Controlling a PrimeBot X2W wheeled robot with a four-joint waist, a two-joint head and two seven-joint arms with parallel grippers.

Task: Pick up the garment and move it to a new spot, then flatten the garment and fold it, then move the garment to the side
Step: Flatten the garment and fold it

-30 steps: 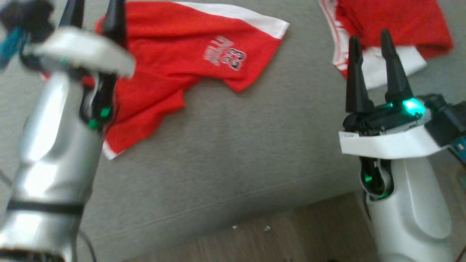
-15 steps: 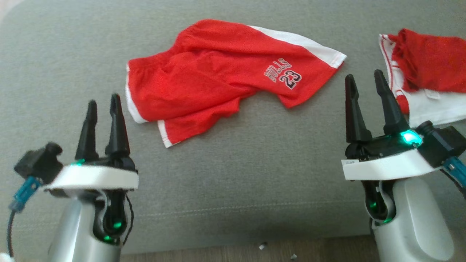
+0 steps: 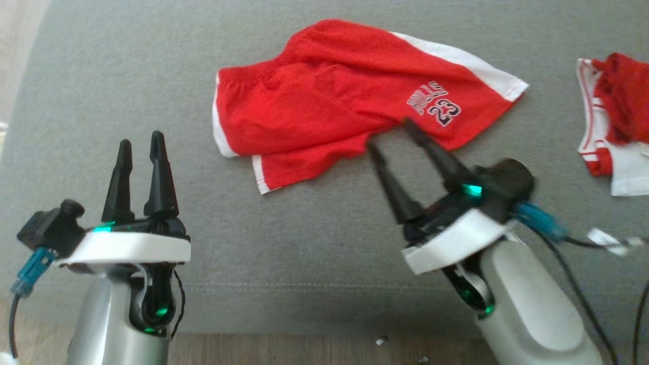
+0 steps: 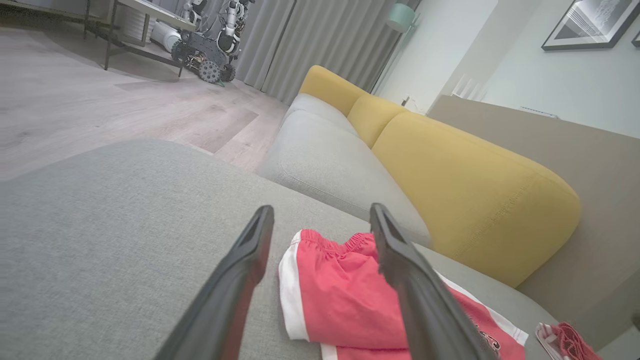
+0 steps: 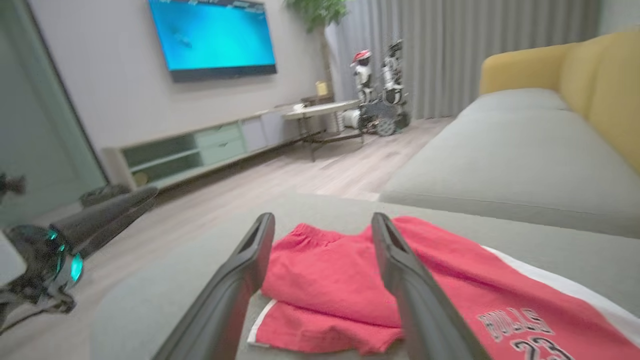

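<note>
Jaws: both pairs spread, empty.
Risk: we may snag only one layer of the rumpled red mesh shorts.

grey sofa, yellow cushions, television

Bare grey cushion lay open between my left gripper and the red shorts, with nothing on it to block a pass. The red shorts covered the cushion's middle, my right fingertips at their near hem. A second red-and-white garment sat at the right edge, well apart from the shorts, with bare cushion between. Yellow backrests rose beyond the shorts, closing that side.
</note>
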